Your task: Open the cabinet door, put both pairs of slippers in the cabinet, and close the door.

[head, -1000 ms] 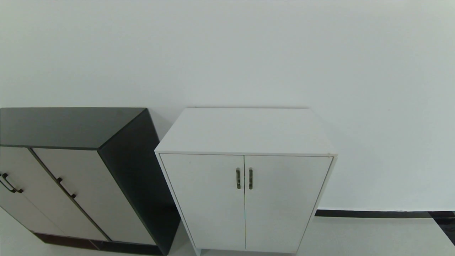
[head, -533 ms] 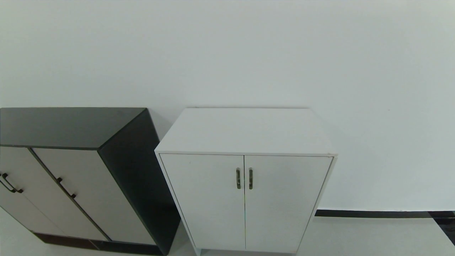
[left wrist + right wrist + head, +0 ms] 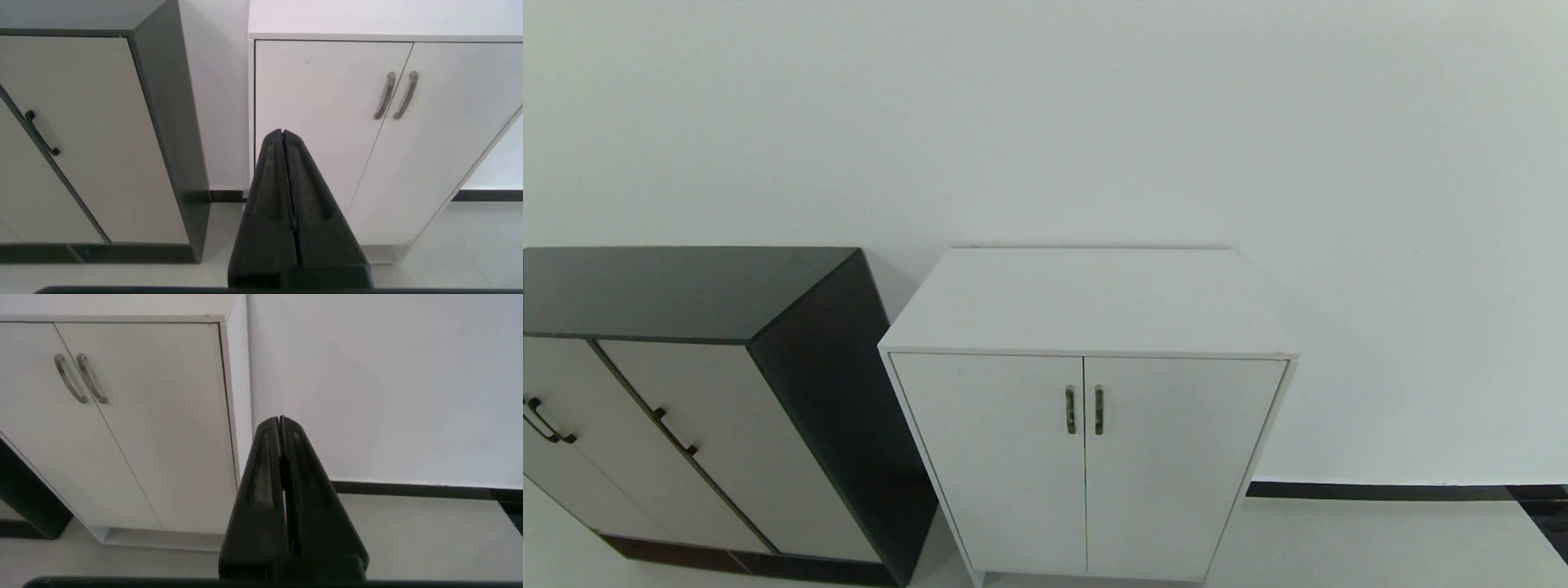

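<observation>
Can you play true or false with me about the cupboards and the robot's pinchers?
1. The white cabinet is shut. True.
2. Its handles are far apart, out at the corners. False: the two handles sit side by side in the middle of its front.
3. A black cabinet stands next to the white one, on the robot's left. True.
4. The left gripper is wide open. False: its fingers are pressed together.
5. The right gripper is shut and holds nothing. True.
</observation>
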Robot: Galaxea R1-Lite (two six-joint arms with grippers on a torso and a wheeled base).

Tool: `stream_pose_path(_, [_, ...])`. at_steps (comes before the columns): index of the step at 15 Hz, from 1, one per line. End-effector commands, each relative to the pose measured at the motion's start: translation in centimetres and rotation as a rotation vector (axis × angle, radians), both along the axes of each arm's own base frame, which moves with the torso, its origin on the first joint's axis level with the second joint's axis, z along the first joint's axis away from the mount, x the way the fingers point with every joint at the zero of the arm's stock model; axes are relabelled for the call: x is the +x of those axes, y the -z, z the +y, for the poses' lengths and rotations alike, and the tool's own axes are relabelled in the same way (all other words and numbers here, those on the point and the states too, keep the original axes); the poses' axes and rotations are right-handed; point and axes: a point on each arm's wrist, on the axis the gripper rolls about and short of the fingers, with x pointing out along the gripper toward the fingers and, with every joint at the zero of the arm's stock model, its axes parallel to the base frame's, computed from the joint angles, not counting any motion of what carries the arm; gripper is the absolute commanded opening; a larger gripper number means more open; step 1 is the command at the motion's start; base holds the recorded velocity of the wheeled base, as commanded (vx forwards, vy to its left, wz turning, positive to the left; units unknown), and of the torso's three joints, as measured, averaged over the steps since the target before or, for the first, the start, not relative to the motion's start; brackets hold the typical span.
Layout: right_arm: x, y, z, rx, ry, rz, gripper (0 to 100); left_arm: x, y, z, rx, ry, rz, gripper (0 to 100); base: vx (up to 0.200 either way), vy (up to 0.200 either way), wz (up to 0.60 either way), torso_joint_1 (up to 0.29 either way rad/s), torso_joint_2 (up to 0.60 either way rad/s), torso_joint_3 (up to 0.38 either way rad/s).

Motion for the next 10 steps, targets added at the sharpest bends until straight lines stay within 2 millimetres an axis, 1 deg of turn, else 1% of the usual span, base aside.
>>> stream_pose_path(1, [0.00, 0.02, 0.00, 0.000, -0.001, 0.001, 0, -0.01, -0.04, 0.00, 0.001, 0.000, -0.001, 0, 0.000, 0.000, 0.00, 0.000, 0.00, 0.000])
stream_pose_path(10, [0.00, 0.01, 0.00, 0.019, 0.001, 0.000, 0, -0.01, -0.04, 0.00, -0.001, -0.001, -0.001, 0, 0.000, 0.000, 0.00, 0.000, 0.00, 0.000])
